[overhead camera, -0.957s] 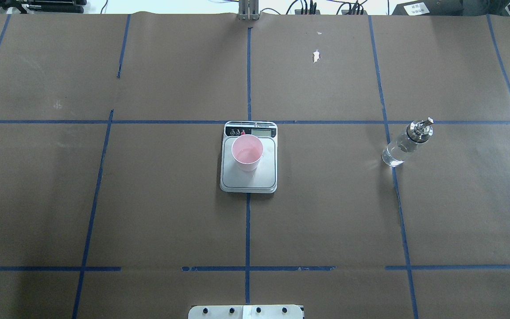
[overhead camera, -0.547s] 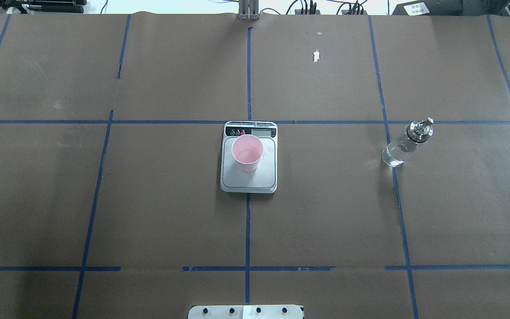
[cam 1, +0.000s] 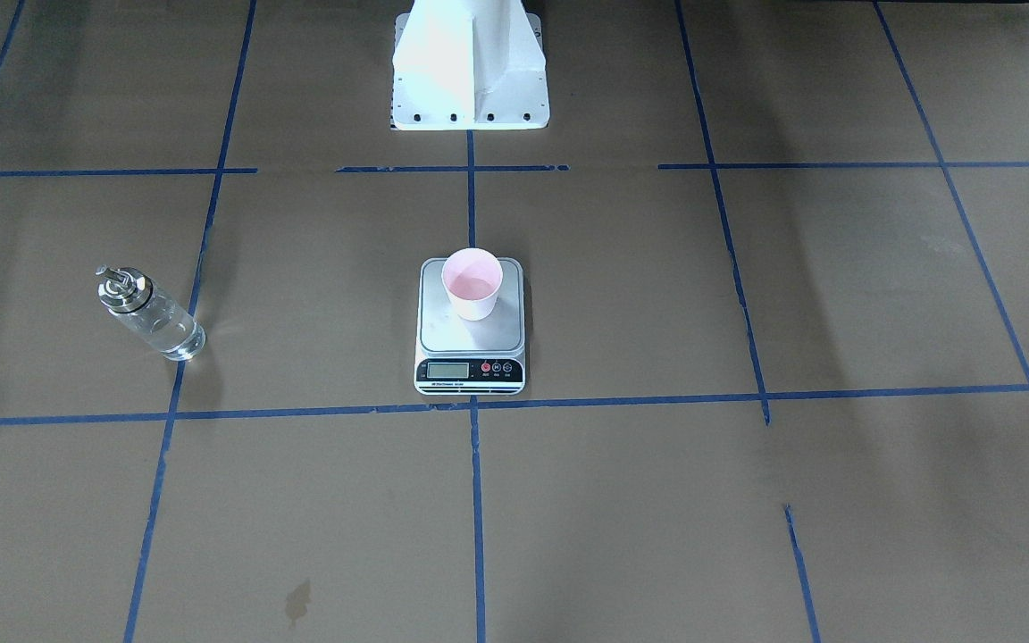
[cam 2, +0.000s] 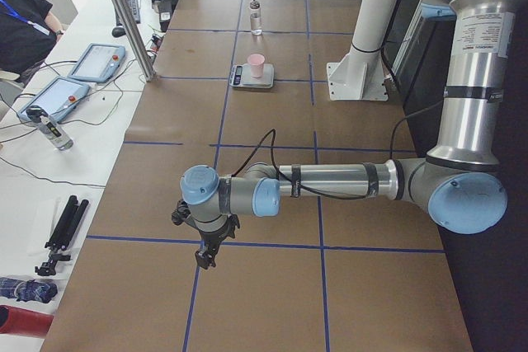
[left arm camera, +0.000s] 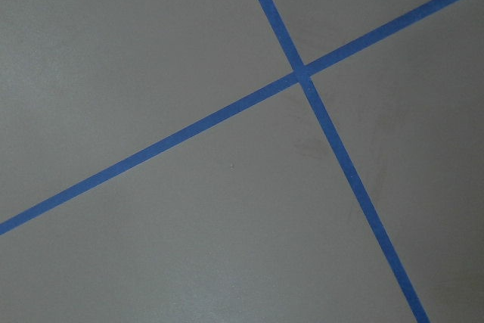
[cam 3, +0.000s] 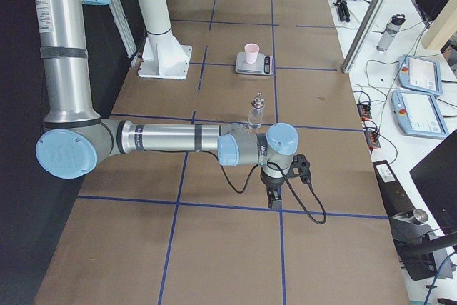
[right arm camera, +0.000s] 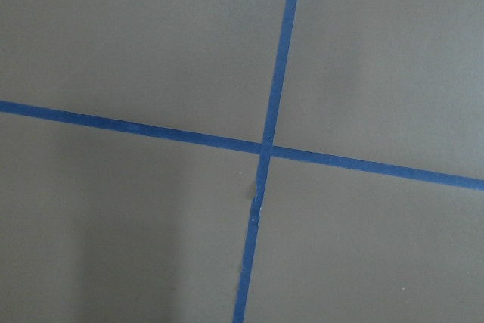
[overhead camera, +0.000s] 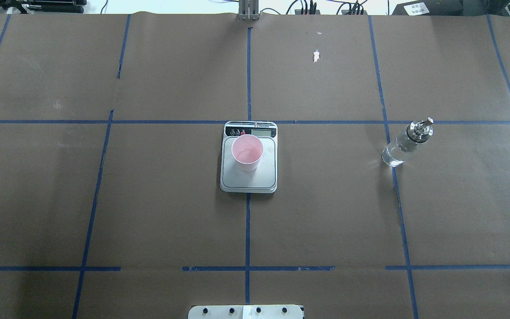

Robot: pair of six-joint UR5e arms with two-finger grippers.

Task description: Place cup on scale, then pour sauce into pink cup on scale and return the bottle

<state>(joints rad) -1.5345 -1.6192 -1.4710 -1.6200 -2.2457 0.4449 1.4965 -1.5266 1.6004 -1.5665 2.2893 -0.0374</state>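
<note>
The table [overhead camera: 148,199], papered brown and gridded with blue tape [left arm camera: 302,77], carries everything. The left arm [cam 2: 330,180] lies low and stretched out, well apart from the scale [overhead camera: 249,179] on the robot's left, with its forearm level above the paper. Its wrist turns down so that the left gripper [cam 2: 204,258] points at the table beside a tape line with nothing in it. Whether its fingers are parted cannot be told from this side view. The right arm [cam 3: 171,137] mirrors that pose, well apart from the scale on the other side. The right gripper [cam 3: 273,203] likewise points down and is empty, and how far it is open cannot be told. The scale sits flat with its display end away from the robot. The bottle [overhead camera: 407,142] stands upright, well to the side of the scale toward the right arm. Its long axis is vertical and the spout on top is turned away from the scale. Clear sauce [overhead camera: 393,156] shows through the glass. The cup [overhead camera: 247,153] stands mouth-up about mid-plate on the scale. Only the side views show the arms. The overhead and front views take in the scale, cup and bottle, and each wrist view shows just paper and a tape crossing.
</note>
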